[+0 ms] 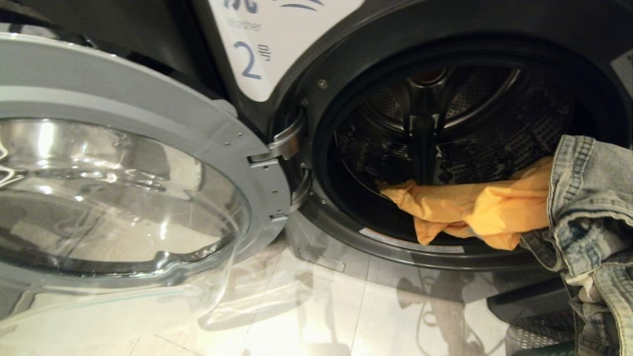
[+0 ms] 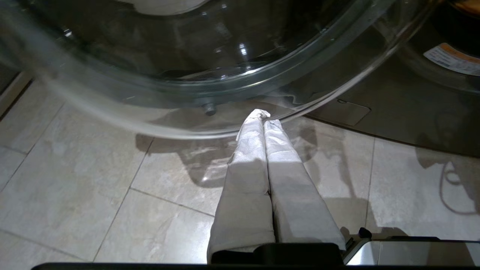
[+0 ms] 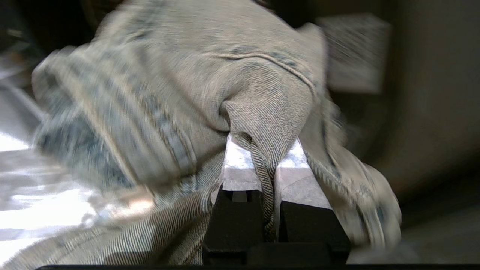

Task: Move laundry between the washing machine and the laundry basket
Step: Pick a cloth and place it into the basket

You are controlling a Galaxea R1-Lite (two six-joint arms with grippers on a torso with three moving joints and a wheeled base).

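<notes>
- Denim, pale blue and faded: a denim garment (image 3: 210,97) is pinched in the right gripper (image 3: 268,165), a fold of the cloth clamped between its nearly closed fingers (image 3: 242,168); the rest bunches over and around the fingertips and hangs below them. In the head view this denim garment (image 1: 591,217) hangs at the right edge, just outside the mouth of the drum; the gripper itself is hidden by the cloth there.
- Orange-yellow cloth: an orange-yellow garment (image 1: 474,205) lies on the lower lip of the drum opening, beside the held denim on the hinge side and touching or overlapping it at its near end.
- Dark grey metal: the washing machine (image 1: 346,247), bearing a white label (image 1: 267,44) with a blue "2", stands with its drum (image 1: 445,113) exposed; the perforated drum wall shows behind the two garments.
- Clear glass in a grey rim: the washer door (image 1: 123,193) is swung fully open to the hinge side, well apart from the right gripper.
- White-wrapped fingers: the left gripper (image 2: 264,120) is fully closed and holds nothing; it hangs low over the floor (image 2: 75,180), with its tips just beside the lower edge of the door glass (image 2: 195,75).
- Pale stone tile: the floor runs under the door and up to the washer's base.
</notes>
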